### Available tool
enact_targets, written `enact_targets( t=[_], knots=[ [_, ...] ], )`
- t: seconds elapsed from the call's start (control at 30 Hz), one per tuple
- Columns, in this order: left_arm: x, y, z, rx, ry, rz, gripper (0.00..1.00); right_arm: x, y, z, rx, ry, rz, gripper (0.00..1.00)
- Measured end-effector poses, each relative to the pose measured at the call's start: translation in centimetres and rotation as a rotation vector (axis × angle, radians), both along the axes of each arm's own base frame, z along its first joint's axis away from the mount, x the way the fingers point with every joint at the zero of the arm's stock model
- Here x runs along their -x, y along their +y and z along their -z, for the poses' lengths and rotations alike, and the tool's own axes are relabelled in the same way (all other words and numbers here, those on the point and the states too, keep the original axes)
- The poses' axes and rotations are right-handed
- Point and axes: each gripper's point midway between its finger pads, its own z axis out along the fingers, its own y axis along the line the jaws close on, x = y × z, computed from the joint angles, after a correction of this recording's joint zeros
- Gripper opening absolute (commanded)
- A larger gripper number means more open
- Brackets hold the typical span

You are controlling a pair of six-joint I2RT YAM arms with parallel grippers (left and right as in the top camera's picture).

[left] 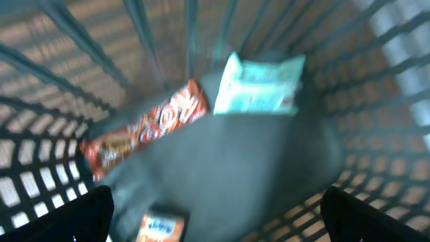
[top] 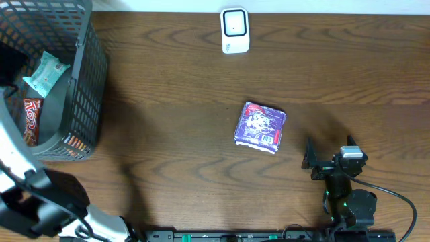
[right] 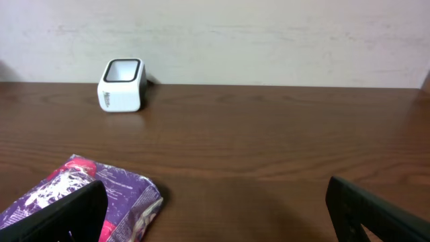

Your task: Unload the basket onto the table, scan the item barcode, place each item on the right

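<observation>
A purple snack packet (top: 261, 126) lies flat on the wooden table, a white label strip along its near edge. It also shows at the lower left of the right wrist view, as the purple packet (right: 114, 198). The white barcode scanner (top: 235, 30) stands at the table's far edge, seen too as the scanner (right: 122, 84). My right gripper (top: 311, 161) hangs above the table just right of the packet, open and holding nothing (right: 218, 215). My left gripper (left: 215, 222) hangs open over the basket's inside, above a teal packet (left: 259, 84), a red bar (left: 144, 128) and a small orange packet (left: 161, 227).
The black mesh basket (top: 87, 81) stands at the far left with the teal packet (top: 46, 72) and red bar (top: 31, 119) in it. My left arm (top: 17, 158) rises along the left edge beside it. The left wrist view is motion-blurred.
</observation>
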Motion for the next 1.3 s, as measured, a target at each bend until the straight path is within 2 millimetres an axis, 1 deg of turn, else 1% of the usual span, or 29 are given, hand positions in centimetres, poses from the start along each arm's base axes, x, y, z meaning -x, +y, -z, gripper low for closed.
enact_targets(
  t=[0.03, 0.2, 0.3, 0.43, 0.53, 0.6, 0.7, 0.83, 0.93, 1.03, 1.1, 1.3],
  knots=[
    [0.2, -0.2, 0.9, 0.022, 0.029, 0.002, 1.0, 0.0, 0.0, 0.0, 0.0, 0.0, 0.0, 0.99],
    [1.1, -0.9, 6.3, 0.123, 0.211, 0.048, 0.98, 0.0, 0.0, 0.0, 0.0, 0.0, 0.0, 0.99],
    [1.9, -1.3, 9.2, 0.181, 0.31, 0.066, 0.98, 0.0, 0.0, 0.0, 0.0, 0.0, 0.0, 0.99],
    [3.1, -2.1, 11.8, 0.252, 0.419, 0.079, 0.98, 0.0, 0.0, 0.0, 0.0, 0.0, 0.0, 0.99],
    [3.9, -2.7, 12.8, 0.291, 0.469, 0.071, 0.98, 0.0, 0.0, 0.0, 0.0, 0.0, 0.0, 0.99],
    [4.6, -3.1, 12.8, 0.316, 0.49, 0.037, 0.99, 0.0, 0.0, 0.0, 0.0, 0.0, 0.0, 0.99],
    [5.0, -3.6, 12.8, 0.341, 0.501, 0.003, 0.98, 0.0, 0.0, 0.0, 0.0, 0.0, 0.0, 0.99],
    [4.4, -4.8, 12.9, 0.357, 0.496, 0.006, 0.98, 0.0, 0.0, 0.0, 0.0, 0.0, 0.0, 0.99],
    [3.6, -6.0, 13.3, 0.356, 0.5, 0.037, 0.98, 0.0, 0.0, 0.0, 0.0, 0.0, 0.0, 0.99],
    [3.4, -7.2, 14.2, 0.365, 0.515, 0.04, 0.98, 0.0, 0.0, 0.0, 0.0, 0.0, 0.0, 0.99],
    [3.9, -7.9, 15.2, 0.387, 0.533, 0.012, 0.99, 0.0, 0.0, 0.0, 0.0, 0.0, 0.0, 0.99],
    [4.9, -8.3, 17.6, 0.412, 0.555, -0.031, 0.98, 0.0, 0.0, 0.0, 0.0, 0.0, 0.0, 0.99]
  ],
)
